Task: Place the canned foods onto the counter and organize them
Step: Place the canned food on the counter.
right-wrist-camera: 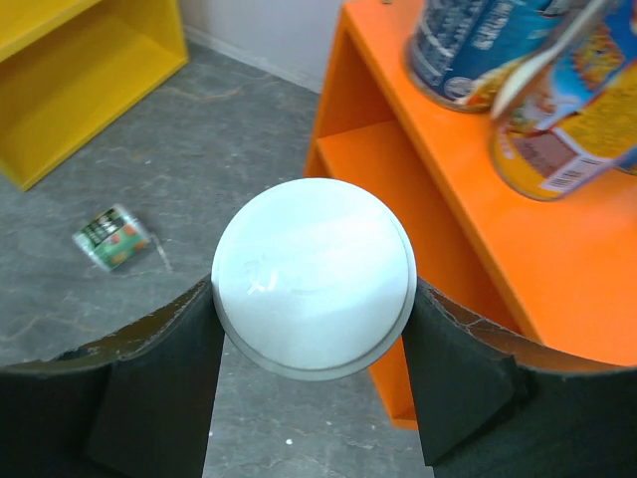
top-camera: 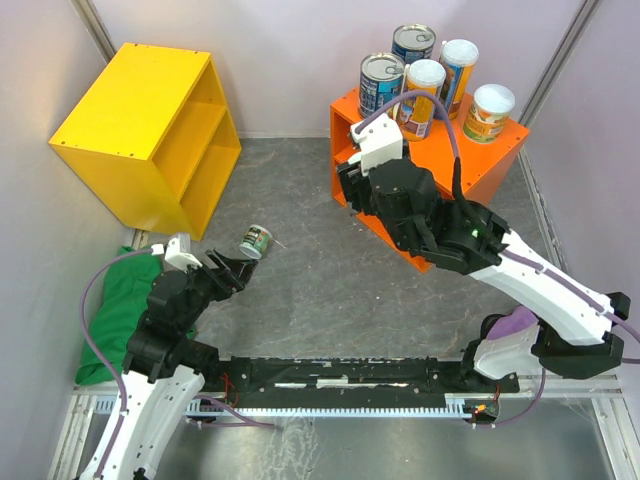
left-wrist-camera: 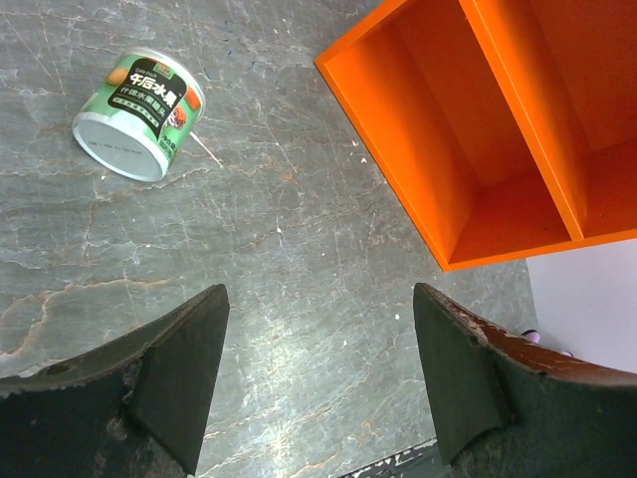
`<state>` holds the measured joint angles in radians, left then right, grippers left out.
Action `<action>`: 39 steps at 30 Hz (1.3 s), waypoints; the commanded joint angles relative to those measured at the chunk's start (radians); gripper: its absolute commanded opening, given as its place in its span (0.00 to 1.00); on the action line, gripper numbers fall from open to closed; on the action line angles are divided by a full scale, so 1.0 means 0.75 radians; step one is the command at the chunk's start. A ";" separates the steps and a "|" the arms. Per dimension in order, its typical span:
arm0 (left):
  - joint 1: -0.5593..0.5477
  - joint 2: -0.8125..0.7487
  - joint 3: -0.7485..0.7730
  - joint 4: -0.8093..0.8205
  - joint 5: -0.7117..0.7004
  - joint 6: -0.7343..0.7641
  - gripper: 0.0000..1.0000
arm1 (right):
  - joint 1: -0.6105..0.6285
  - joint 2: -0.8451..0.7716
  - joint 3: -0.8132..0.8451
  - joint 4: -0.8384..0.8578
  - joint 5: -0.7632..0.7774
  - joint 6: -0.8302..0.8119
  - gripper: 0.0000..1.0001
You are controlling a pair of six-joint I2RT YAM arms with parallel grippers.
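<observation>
The right pincer (right-wrist-camera: 314, 299) is clamped on a pale-lidded can (right-wrist-camera: 314, 277), just beside the open front of the orange counter (right-wrist-camera: 557, 269). Five cans (top-camera: 425, 85) crowd the counter's top, so the held one should rise clear of the edge, then settle upright on a bare patch without nudging neighbours. The left pincer (left-wrist-camera: 318, 368) gapes wide, empty. A green can (left-wrist-camera: 139, 112) lies on its side well apart from the counter. Its label carries Chinese characters, possibly "午后水果", though they are too small to be sure.
</observation>
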<state>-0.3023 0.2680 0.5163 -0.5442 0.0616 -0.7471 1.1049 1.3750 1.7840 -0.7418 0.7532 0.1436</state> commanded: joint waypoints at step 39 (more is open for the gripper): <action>0.006 0.023 0.076 -0.010 0.005 0.047 0.81 | -0.668 0.003 0.167 0.030 0.060 0.162 0.02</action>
<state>-0.3023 0.2813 0.5320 -0.5751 0.0582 -0.7460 0.6388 1.3785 1.8683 -0.7822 0.8394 0.2050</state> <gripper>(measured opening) 0.810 0.721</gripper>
